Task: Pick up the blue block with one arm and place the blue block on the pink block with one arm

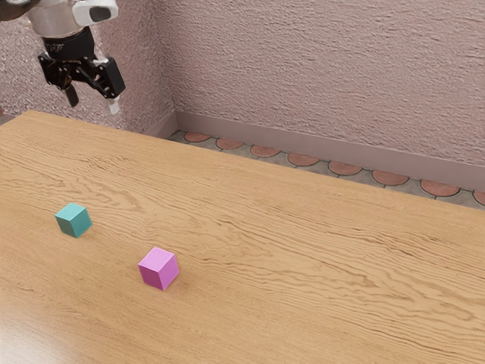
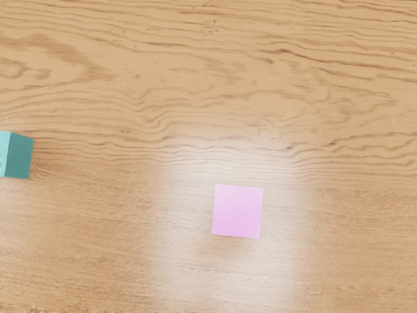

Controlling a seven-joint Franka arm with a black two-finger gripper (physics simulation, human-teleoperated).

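- While the gripper (image 1: 92, 101) hangs high above the desk (image 1: 318, 250), its fingers are spread apart with nothing between them, which suits a task whose first grasp is not yet made.
- Far below the gripper, the blue block (image 1: 73, 220) sits flat on the desk, free and untouched. In the wrist view this block (image 2: 14, 155) shows off to one side, not under the hand.
- The pink block (image 1: 158, 268) also rests on the desk, well below the gripper and apart from the blue block, with bare wood between them. In the wrist view the pink block (image 2: 238, 210) lies much closer to the spot beneath the hand, and its top face looks square-on.
- Judged from this, the height gives the hand a view of both blocks, but it seems lined up more over the target than over the block to be lifted.
- The next move probably calls for a sideways shift until the blue block is under the fingers, then a straight descent with the fingers on two opposite faces.
- The blue block looks slightly turned compared with the pink one, so the wrist may need a small twist for a flat, even pinch.
- The gap between the blocks should let the gripper come down on the blue block without nudging the pink one.
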